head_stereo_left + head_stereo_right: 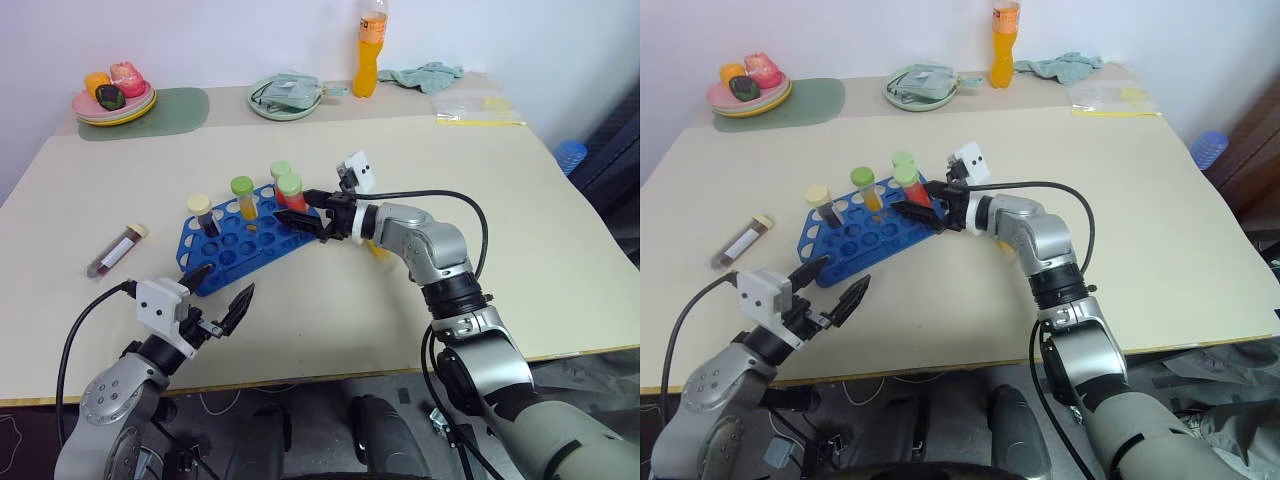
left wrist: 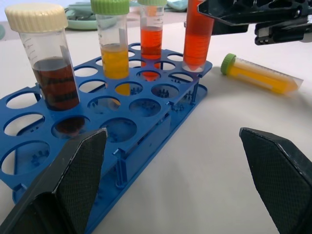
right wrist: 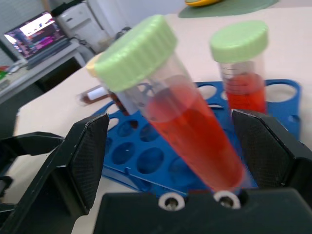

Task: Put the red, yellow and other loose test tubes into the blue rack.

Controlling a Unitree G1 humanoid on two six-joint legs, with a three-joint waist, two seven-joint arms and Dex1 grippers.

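On the beige counter [image 1: 520, 250] there are six test tubes in all: three stand in the blue rack [image 1: 232, 246], one leans at its right end, and two lie loose.

At the far left lies the first loose one, the dark tube [image 1: 117, 250] with a cream cap, flat on the counter and well apart from the rack. Nearer to the robot, the left claw [image 1: 221, 296] hovers just in front of the rack's near-left corner with its two black fingers spread wide apart, and it holds nothing. The left wrist view shows the rack's near edge between these fingers.

At the rack, from left to right, are a cream-capped tube [image 1: 203, 214] with dark brown liquid, a green-capped tube [image 1: 245, 198] with yellow liquid, and two green-capped tubes with red-orange liquid, the rear red tube [image 1: 281, 178] and the front red tube [image 1: 292, 192]. The front red tube leans at the rack's right end, not yet down in a hole.

The right claw [image 1: 302, 208] reaches in from the right, pointing level toward the rack. Its fingers are wide apart, one on each side of the front red tube, and in the right wrist view the tube leans between them with a gap to each finger, so it is not clamped.

The second loose tube, the yellow tube [image 2: 261, 75] with a green cap, lies on the counter just to the right of the rack, under the right arm.
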